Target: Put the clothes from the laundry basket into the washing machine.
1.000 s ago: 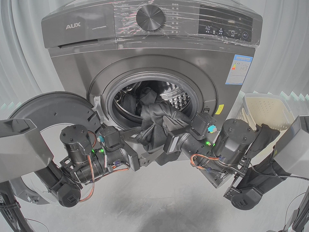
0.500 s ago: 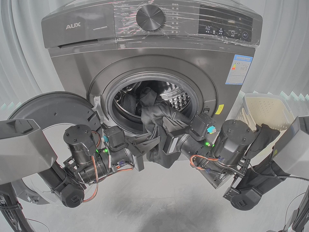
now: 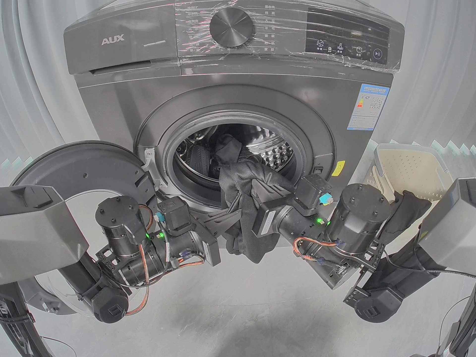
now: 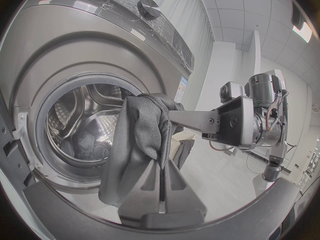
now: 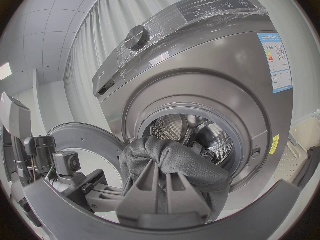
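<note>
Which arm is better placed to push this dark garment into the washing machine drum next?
Right, probably. The right gripper clamps the dark garment by its upper bunch at the drum opening; the left gripper grips the hanging part, lower down.

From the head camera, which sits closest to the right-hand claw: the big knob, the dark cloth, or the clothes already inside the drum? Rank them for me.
1. The dark cloth: clamped in the right gripper itself, at the door opening.
2. The clothes in the drum: just behind, inside the machine.
3. The knob: high up on the top panel.
</note>
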Tool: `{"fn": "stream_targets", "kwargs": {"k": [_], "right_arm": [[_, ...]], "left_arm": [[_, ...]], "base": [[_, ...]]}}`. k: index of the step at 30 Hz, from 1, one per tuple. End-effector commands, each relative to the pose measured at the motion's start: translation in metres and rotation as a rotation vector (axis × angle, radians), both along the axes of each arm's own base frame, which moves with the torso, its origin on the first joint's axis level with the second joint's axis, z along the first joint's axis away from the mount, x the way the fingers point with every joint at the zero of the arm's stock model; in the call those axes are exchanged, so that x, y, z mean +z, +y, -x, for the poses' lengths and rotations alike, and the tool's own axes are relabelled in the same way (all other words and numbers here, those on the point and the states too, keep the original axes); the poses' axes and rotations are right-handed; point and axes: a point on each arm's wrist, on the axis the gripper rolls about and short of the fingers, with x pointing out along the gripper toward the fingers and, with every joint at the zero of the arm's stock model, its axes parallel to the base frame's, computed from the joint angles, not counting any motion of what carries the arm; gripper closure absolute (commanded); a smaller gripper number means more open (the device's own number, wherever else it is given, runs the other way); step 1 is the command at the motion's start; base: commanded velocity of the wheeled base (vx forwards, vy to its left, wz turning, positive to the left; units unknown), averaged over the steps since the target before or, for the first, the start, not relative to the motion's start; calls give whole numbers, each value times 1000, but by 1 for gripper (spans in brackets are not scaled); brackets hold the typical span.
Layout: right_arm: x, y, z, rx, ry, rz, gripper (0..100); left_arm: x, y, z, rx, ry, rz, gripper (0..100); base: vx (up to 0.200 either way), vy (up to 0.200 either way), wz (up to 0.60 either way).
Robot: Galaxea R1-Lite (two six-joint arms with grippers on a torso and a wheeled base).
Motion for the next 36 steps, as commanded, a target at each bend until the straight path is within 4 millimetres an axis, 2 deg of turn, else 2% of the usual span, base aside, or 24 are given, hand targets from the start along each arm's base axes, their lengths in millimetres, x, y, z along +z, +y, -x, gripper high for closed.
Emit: {"fn": "stream_targets", "kwargs": {"k": [1, 3, 4, 22, 27, 36], "right_arm": [[-1, -1, -2, -5, 3, 3, 100], [-1, -1, -2, -7, 3, 2, 100], [-1, -1, -2, -7, 3, 2, 100], [-2, -3, -11, -30, -3, -2, 100], [-1, -8, -18, -53, -5, -2, 100], [1, -11, -35, -91, -21, -18, 100]], "left_arm": [[0, 2, 4, -2, 5, -2, 100], [0, 2, 4, 3, 7, -3, 100], [0, 2, 4, 3, 7, -3, 0], [1, -18, 18, -77, 23, 12, 0], [9, -20, 25, -101, 49, 57, 0], [2, -20, 25, -99, 79, 47, 0]], "base": [[0, 0, 0], [0, 0, 0], [0, 0, 0], [0, 0, 0], [0, 0, 0], [0, 0, 0]]}}
